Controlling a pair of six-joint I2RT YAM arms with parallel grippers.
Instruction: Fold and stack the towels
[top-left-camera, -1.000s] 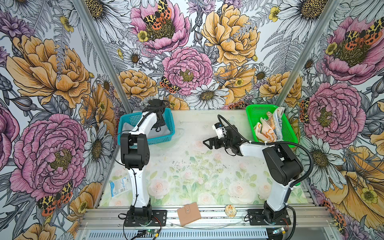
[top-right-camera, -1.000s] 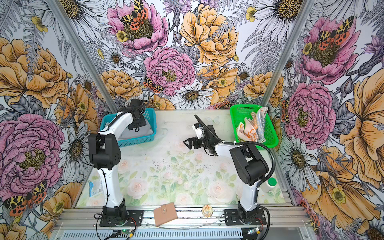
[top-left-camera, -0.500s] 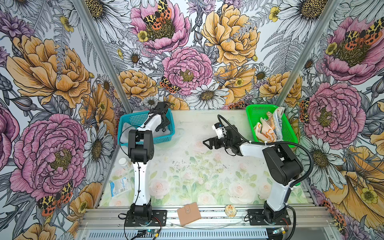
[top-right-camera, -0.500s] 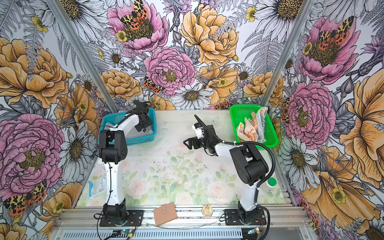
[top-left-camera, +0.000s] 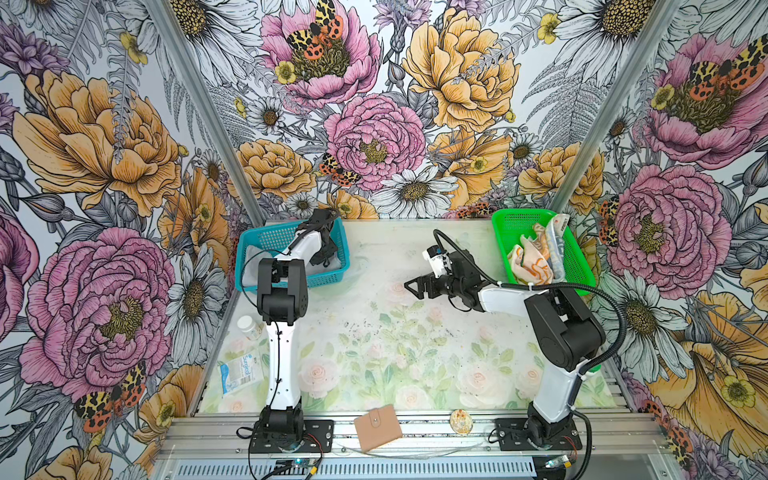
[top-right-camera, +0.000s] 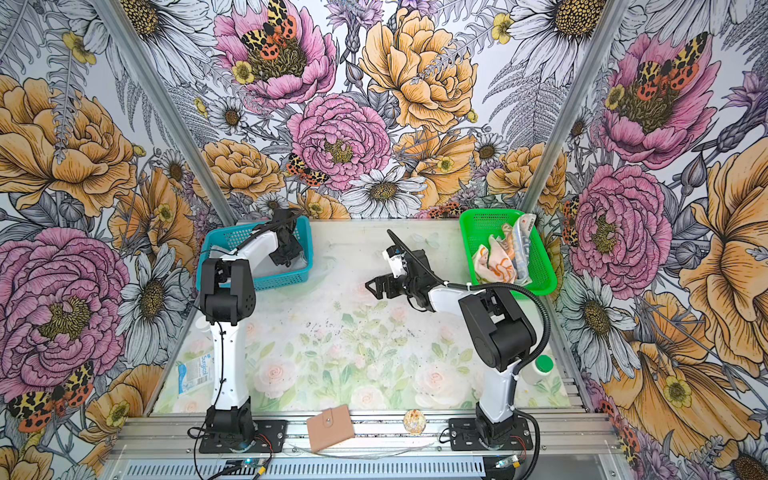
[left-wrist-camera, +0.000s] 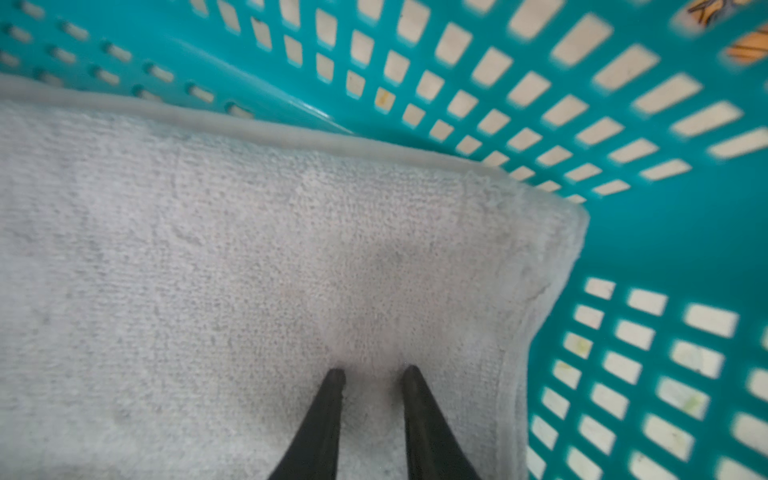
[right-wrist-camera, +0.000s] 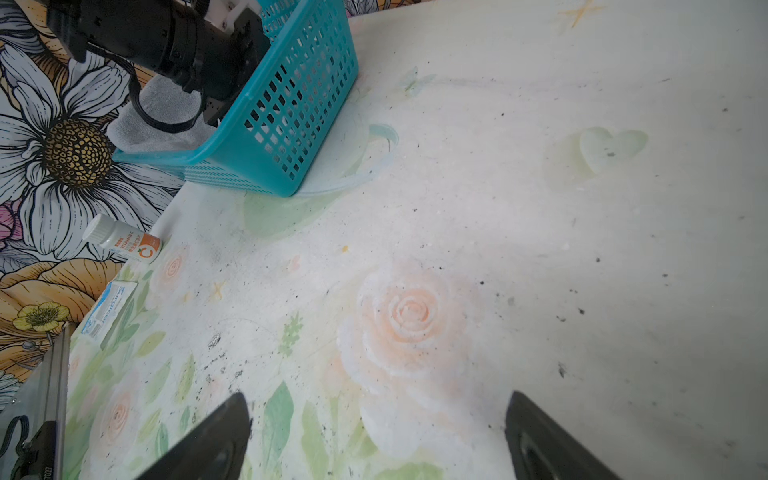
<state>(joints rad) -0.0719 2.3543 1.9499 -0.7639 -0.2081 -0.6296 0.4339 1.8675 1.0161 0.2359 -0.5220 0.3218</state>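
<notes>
The light grey towel (left-wrist-camera: 249, 270) lies folded flat in the teal basket (top-left-camera: 270, 239) at the back left; its edge shows in both top views (top-right-camera: 216, 253). My left gripper (left-wrist-camera: 373, 374) reaches down into that basket (top-left-camera: 328, 259), its two fingertips close together and pressed into the grey towel near one corner, with cloth pinched between them. The orange-and-cream flowered towel (top-left-camera: 530, 262) and the lettered towel (top-left-camera: 555, 241) lie crumpled in the green basket (top-left-camera: 519, 226) at the back right. My right gripper (top-left-camera: 411, 286) hovers open over the mat's middle (right-wrist-camera: 378, 415), holding nothing.
A tan wallet (top-left-camera: 377, 427) and a small round object (top-left-camera: 461, 420) rest on the front rail. A blue-white packet (top-left-camera: 237, 372) and a white bottle (top-left-camera: 248, 326) lie along the left edge. A green-capped bottle (top-right-camera: 540, 368) stands behind the right arm.
My left arm has swung rightwards inside the teal basket, and its jaws have closed down from wide onto the grey towel. The right arm has not moved.
</notes>
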